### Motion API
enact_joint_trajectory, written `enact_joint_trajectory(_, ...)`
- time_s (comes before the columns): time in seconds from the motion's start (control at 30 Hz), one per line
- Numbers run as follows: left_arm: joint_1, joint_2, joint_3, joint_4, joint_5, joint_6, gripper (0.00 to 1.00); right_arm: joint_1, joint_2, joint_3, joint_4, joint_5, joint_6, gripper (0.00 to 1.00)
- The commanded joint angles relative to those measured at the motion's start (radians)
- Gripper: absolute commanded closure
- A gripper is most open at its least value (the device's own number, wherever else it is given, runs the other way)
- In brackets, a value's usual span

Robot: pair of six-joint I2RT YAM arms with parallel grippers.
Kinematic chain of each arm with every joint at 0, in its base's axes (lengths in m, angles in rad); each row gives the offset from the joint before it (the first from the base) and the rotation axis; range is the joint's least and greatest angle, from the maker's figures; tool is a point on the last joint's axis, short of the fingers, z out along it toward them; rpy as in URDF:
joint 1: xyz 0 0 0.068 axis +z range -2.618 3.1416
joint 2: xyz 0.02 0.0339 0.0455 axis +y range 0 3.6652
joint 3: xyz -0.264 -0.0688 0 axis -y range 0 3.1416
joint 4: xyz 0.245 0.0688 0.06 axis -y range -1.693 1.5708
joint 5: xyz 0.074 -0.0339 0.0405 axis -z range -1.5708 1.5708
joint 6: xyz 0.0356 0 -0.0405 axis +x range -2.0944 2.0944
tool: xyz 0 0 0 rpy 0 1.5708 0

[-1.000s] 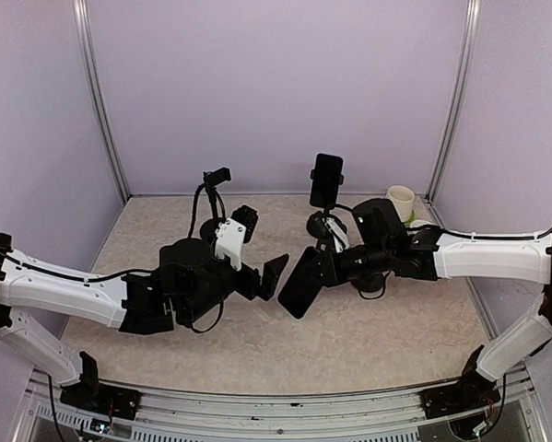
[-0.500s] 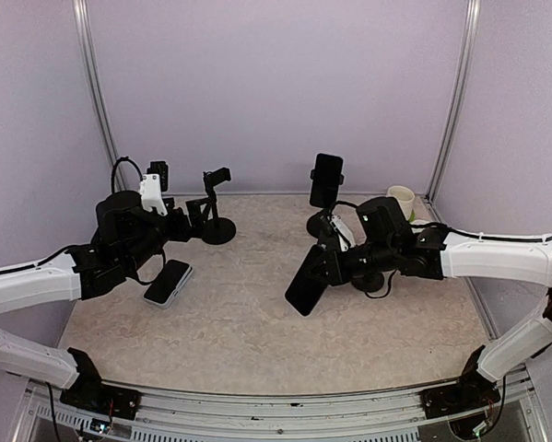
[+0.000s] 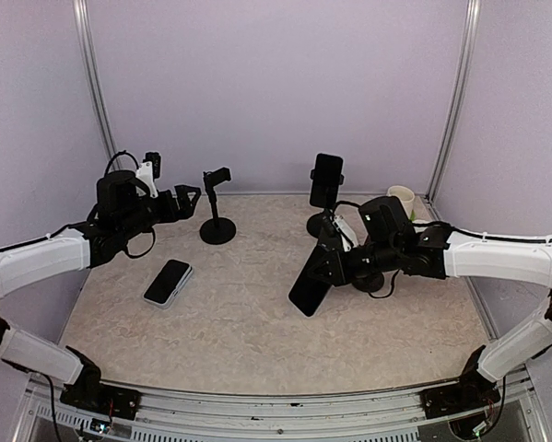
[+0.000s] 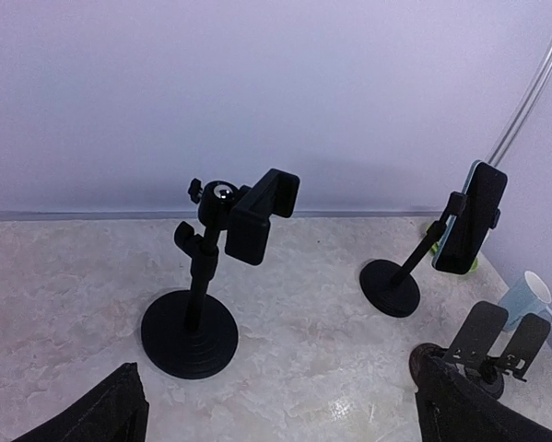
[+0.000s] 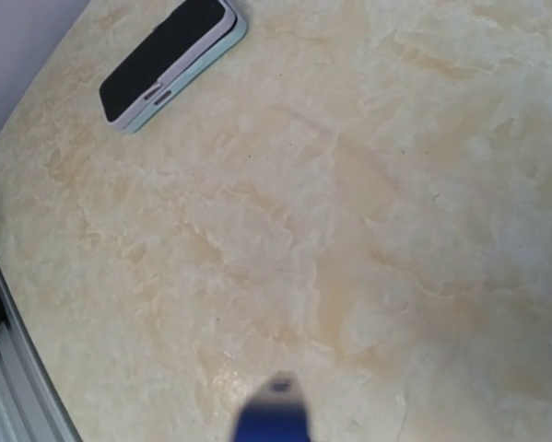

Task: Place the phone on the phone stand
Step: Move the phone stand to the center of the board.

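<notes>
My right gripper (image 3: pixel 334 268) is shut on a dark phone (image 3: pixel 310 277) and holds it tilted above the middle of the table; its blurred blue edge (image 5: pixel 274 419) shows at the bottom of the right wrist view. A second phone (image 3: pixel 168 282) in a pale case lies flat at the left, also in the right wrist view (image 5: pixel 170 60). An empty black phone stand (image 3: pixel 217 208) stands at the back left, close ahead in the left wrist view (image 4: pixel 202 276). My left gripper (image 3: pixel 181 199) is open and empty, raised left of that stand; its fingers (image 4: pixel 105 419) frame the view.
A stand (image 3: pixel 326 187) at the back centre holds a phone, also in the left wrist view (image 4: pixel 467 219). Another low stand (image 4: pixel 497 336) sits under my right arm. A white cup (image 3: pixel 401 199) stands in the back right corner. Walls close the table on three sides.
My left arm has swung from the table's centre to the back left, uncovering the pale-cased phone. My right gripper has kept the dark phone, shifting only slightly.
</notes>
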Motion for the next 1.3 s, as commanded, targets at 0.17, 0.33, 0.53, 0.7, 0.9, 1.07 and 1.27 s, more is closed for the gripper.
enact_joint_trajectory(0.17,0.081,0.193,0.153,0.048,0.247,0.096,0.04,-0.010,-0.073,0.000,0.028,-0.016,-0.016,1.00)
enact_joint_trajectory(0.33,0.115,0.264,0.204,0.092,0.313,0.127,0.13,-0.013,-0.077,-0.017,0.038,-0.027,-0.011,1.00)
enact_joint_trajectory(0.53,0.116,0.352,0.311,0.050,0.328,0.176,0.19,-0.016,-0.081,-0.026,0.047,-0.031,-0.006,1.00)
enact_joint_trajectory(0.7,0.115,0.413,0.378,0.013,0.309,0.203,0.24,-0.015,-0.082,-0.033,0.052,-0.034,0.000,1.00)
enact_joint_trajectory(0.9,0.115,0.460,0.410,0.002,0.308,0.212,0.30,-0.017,-0.084,-0.042,0.058,-0.033,0.002,1.00)
enact_joint_trajectory(1.07,0.115,0.507,0.438,-0.015,0.301,0.224,0.37,-0.016,-0.079,-0.045,0.059,-0.035,0.004,1.00)
enact_joint_trajectory(1.27,0.115,0.538,0.457,-0.017,0.277,0.245,0.43,-0.017,-0.079,-0.051,0.062,-0.034,0.007,1.00)
